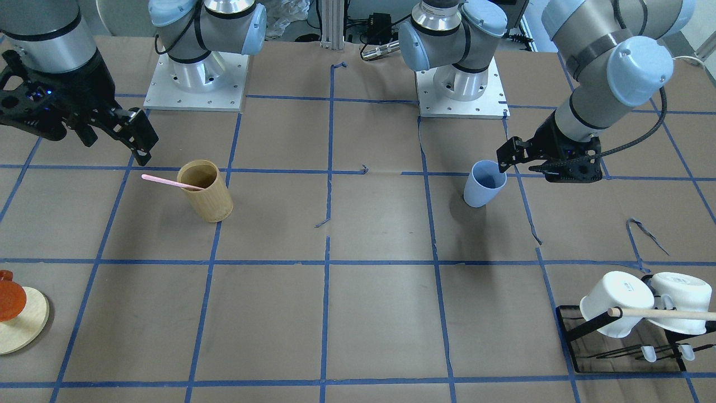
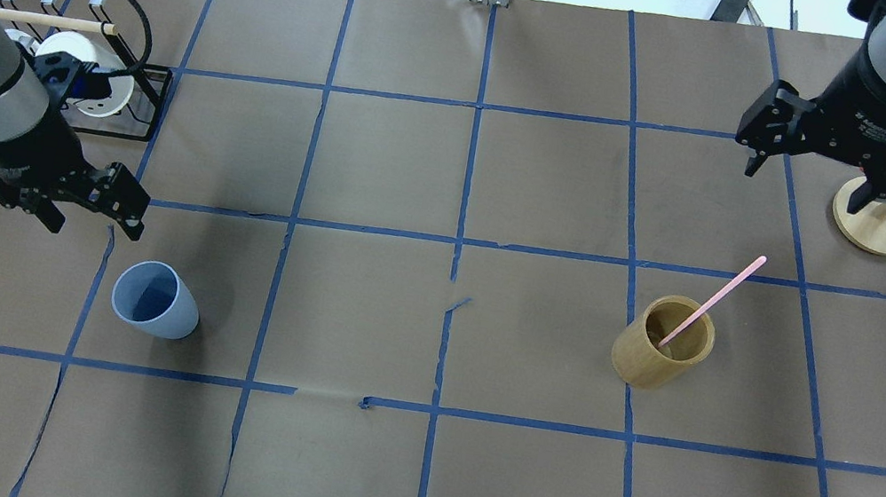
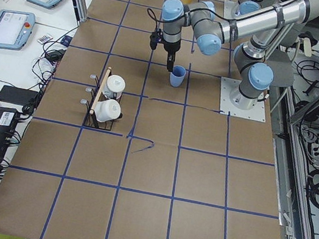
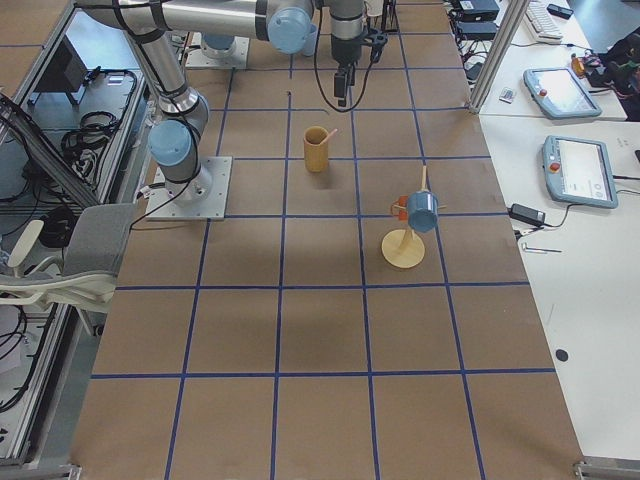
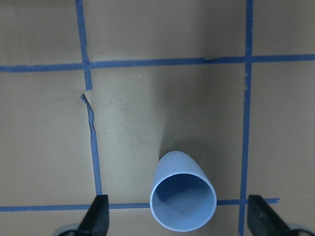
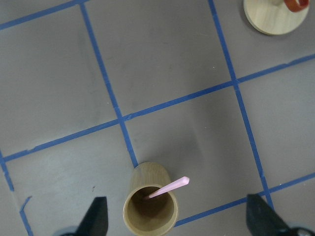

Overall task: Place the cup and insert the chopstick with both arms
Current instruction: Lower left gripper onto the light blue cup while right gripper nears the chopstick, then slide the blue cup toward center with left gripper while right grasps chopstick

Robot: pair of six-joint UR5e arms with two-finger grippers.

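The light blue cup (image 1: 484, 183) stands upright and empty on the table, also seen in the overhead view (image 2: 155, 299) and the left wrist view (image 5: 183, 197). My left gripper (image 1: 531, 162) (image 2: 93, 213) (image 5: 179, 223) hangs open just above it without touching. The pink chopstick (image 1: 168, 182) (image 2: 713, 300) (image 6: 170, 187) leans inside the tan bamboo cup (image 1: 207, 191) (image 2: 663, 343) (image 6: 150, 209). My right gripper (image 1: 114, 140) (image 2: 811, 171) (image 6: 178, 221) is open and empty, raised well above the bamboo cup.
A black rack (image 1: 621, 350) (image 2: 148, 100) with white mugs and a light-wood rod (image 1: 665, 313) stands near my left arm. A round wooden stand (image 1: 22, 319) (image 2: 874, 226) is beyond the right gripper. The arm bases (image 1: 196, 78) are at the robot's edge.
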